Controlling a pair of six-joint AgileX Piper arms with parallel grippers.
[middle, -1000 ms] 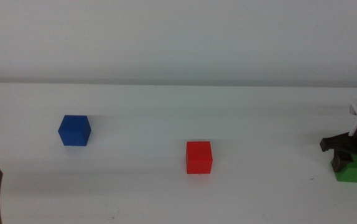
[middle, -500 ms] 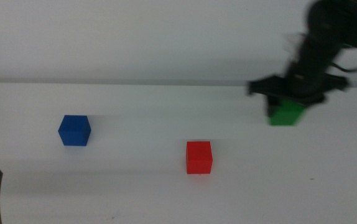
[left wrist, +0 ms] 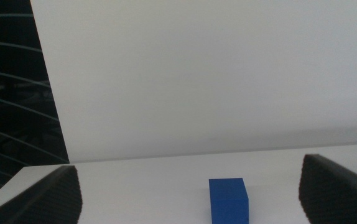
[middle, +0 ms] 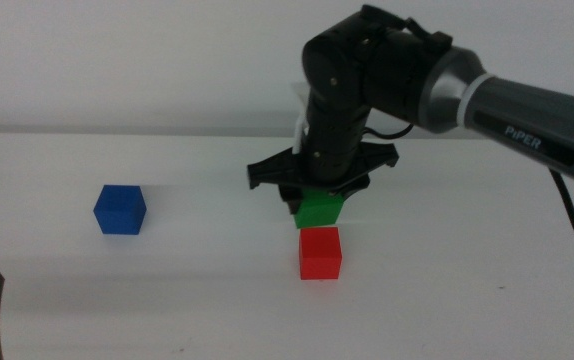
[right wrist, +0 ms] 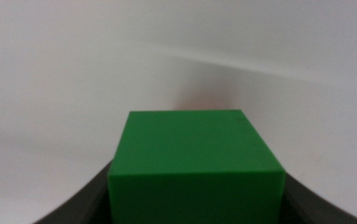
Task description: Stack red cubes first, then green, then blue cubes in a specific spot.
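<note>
White table [middle: 167, 310], smooth, plain, no markings, runs back to a pale wall. 2 cubes sit directly on it. Blue cube [middle: 119, 209] on the left part of the surface, flat on 1 face, nothing touching it; also seen in the left wrist view [left wrist: 229, 200], resting on the tabletop in front of the wall. Red cube [middle: 320, 252] near the centre, flat on 1 face, well apart from the blue one, to its right and slightly nearer the camera. Faint soft shadows under both cubes. Rest of the visible surface is bare white.
</note>
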